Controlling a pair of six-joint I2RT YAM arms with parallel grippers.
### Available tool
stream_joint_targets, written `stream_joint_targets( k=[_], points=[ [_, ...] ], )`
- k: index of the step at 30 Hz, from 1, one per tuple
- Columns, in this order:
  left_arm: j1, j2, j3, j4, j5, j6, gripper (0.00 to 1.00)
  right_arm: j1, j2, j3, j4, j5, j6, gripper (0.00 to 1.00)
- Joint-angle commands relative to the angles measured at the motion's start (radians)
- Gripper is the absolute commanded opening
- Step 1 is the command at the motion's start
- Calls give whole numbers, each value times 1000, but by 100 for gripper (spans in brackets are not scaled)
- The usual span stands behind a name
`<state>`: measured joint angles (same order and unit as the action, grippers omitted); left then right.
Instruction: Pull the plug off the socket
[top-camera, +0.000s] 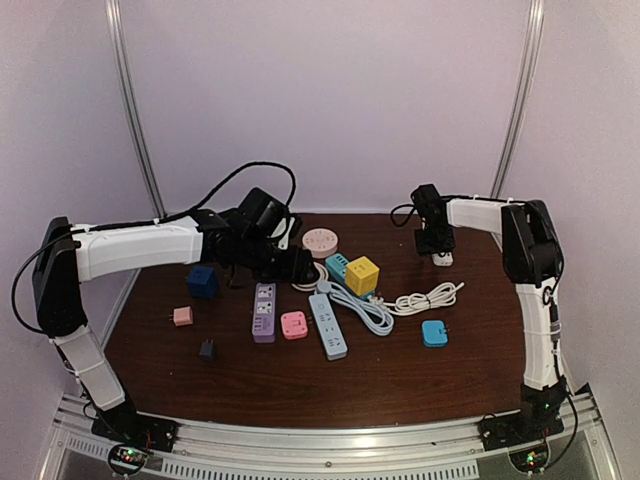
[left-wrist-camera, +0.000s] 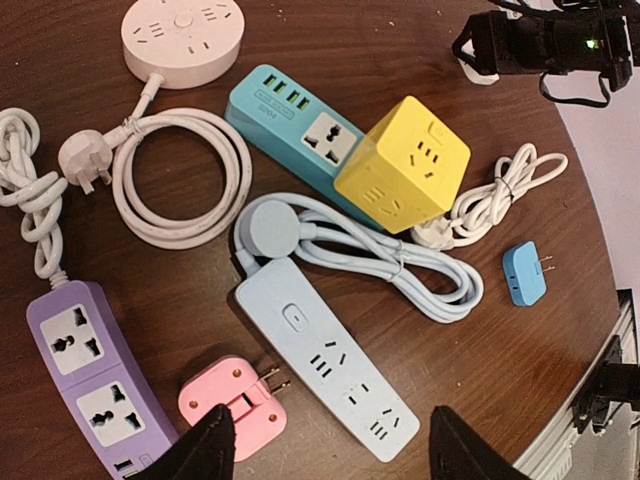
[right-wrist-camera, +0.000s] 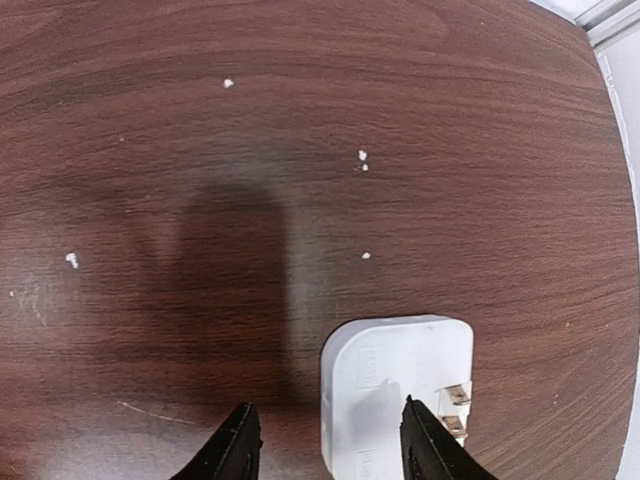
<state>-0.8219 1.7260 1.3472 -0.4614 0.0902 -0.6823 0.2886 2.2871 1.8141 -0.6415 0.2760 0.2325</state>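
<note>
Right gripper (right-wrist-camera: 328, 420) hangs over the far right of the table (right-wrist-camera: 150, 120), jaws partway apart, nothing clamped. The white plug (right-wrist-camera: 395, 390) lies flat on the wood right under it, prongs out sideways, well apart from all the sockets. The right finger might be brushing its edge, hard to tell. Left gripper (left-wrist-camera: 328, 430) is spread wide and empty above the pile. Count there: three bar strips, namely teal strip (left-wrist-camera: 290, 115), light blue strip (left-wrist-camera: 325, 365) and purple strip (left-wrist-camera: 85, 375). Also one yellow cube socket (left-wrist-camera: 405, 165), one round white socket (left-wrist-camera: 180, 35), and two loose adapters, pink adapter (left-wrist-camera: 232, 405) and blue adapter (left-wrist-camera: 524, 272).
</note>
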Motion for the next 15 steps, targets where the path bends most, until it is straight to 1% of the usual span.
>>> stream_joint_targets(
  k=[1,2,6,9,14,15],
  points=[
    [2,1,-11,33,-10,-8,67,30,-80,-9,4,-58,7,50],
    [2,3,-10,36,-10,-8,67,40,-110,-31,29,-76,10,51],
    [13,15,5,46,-3,-7,68,71,-201,-116,92,-158,25,61],
    [30,30,13,72,20,-12,71,96,-247,-152,100,-219,35,69],
    [64,104,78,128,82,-31,71,144,-319,-211,124,-308,32,82],
    [71,125,96,144,94,-37,74,153,-333,-222,130,-315,31,84]
  ],
)
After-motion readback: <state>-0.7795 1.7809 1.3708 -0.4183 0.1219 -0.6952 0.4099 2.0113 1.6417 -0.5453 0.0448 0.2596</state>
